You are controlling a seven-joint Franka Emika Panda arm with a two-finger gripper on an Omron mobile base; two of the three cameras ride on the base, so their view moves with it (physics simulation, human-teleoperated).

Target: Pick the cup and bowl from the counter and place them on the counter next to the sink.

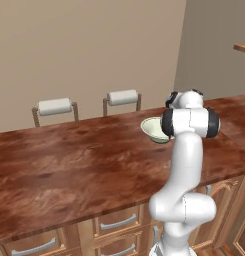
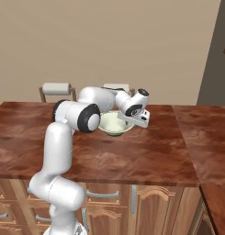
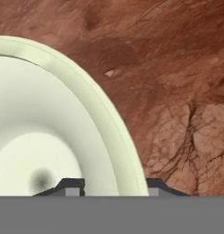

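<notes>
Counter [image 1: 69,165] first: you've got a big glossy wood slab to work on, and the bowl [image 2: 115,124] sits upright on it toward the far edge, in front of two chair backs [image 1: 121,97]. The arm [image 2: 70,137] reaches over from the near side, with the gripper [image 3: 114,185] down at the bowl's rim on its right side as the right base view has it.

In the hand view one fingertip sits inside the bowl and the other outside, so the rim wall [image 3: 109,119] runs between them. The fingers are part-way in, straddling the rim; you can't tell from these frames whether the pads already touch it, so don't count it as held.

Risks, as I judge them:
- This is a pinch on one side of a wide flared bowl. Lift and it may hang tilted or pivot in the grip.
- The rim is thin and curved. A shallow bite could slip off and drop the bowl on the counter.
- Closing off-centre could shove the bowl sideways before it grips.
- The chairs stand close behind, so watch any swing on the carry.

Contents: the bowl looks empty, with only a dark shadow spot [image 3: 40,179] on its floor.
</notes>
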